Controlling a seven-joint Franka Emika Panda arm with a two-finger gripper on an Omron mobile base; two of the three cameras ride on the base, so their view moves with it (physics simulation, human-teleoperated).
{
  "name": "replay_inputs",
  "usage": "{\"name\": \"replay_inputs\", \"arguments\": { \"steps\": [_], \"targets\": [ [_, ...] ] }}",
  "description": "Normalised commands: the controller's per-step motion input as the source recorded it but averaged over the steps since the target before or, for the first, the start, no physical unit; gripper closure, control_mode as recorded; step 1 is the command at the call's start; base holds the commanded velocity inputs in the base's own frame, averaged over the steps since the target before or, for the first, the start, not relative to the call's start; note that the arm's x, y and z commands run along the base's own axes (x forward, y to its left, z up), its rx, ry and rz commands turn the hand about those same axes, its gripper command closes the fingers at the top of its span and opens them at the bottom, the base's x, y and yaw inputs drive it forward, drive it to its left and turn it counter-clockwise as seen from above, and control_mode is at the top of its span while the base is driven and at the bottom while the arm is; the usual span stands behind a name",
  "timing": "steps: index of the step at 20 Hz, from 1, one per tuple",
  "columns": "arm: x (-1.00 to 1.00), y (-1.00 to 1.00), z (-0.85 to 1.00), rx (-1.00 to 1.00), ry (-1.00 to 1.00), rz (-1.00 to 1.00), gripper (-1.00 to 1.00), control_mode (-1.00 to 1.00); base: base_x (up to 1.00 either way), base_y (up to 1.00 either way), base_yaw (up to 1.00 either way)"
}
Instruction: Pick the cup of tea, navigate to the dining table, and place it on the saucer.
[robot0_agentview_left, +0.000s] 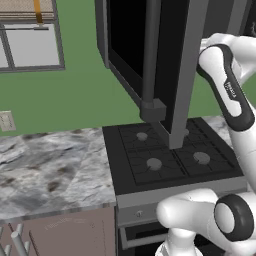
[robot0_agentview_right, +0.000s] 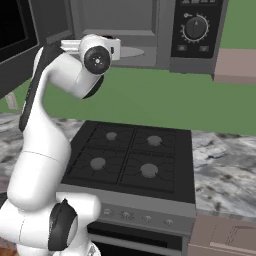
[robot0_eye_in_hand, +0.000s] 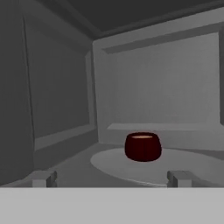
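Hand view: my gripper (robot0_eye_in_hand: 109, 178), jaws spread wide and empty, faces into a grey microwave cavity (robot0_eye_in_hand: 61, 100). Item: the cup of tea (robot0_eye_in_hand: 142, 146), upright on the round turntable (robot0_eye_in_hand: 192, 168), ahead of my fingertips (robot0_eye_in_hand: 43, 178) and apart from them. Step, as I judge it: the reach to pick. Next calls for a level advance until the jaws flank the cup. Handle not discernible. Right base view: microwave (robot0_agentview_right: 150, 30) above the stove (robot0_agentview_right: 130, 155), my hand reaching into it.

The arm (robot0_agentview_right: 40, 150) is glossy white, built of rounded, tube-like links with dark grey-black bands at the joints. A round joint cap (robot0_agentview_right: 97, 59) at the upper left of the right base view is dark with a small pale centre. The fingertips (robot0_eye_in_hand: 43, 178) are small, blocky and grey.
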Motion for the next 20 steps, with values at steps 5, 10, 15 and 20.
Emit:
{"name": "replay_inputs", "arguments": {
  "steps": [5,10,15,20],
  "targets": [
    [0.20,-0.02,0.00,0.00,0.18,0.00,-1.00,-1.00,0.00,0.00,0.00],
    [0.22,0.00,-0.01,0.00,0.17,0.00,-1.00,-1.00,0.00,0.00,0.00],
    [0.27,0.00,0.00,0.00,0.09,0.00,-1.00,-1.00,0.00,0.00,0.00],
    [0.35,0.00,0.00,0.00,0.11,0.00,-1.00,-1.00,0.00,0.00,0.00]
  ]
}}
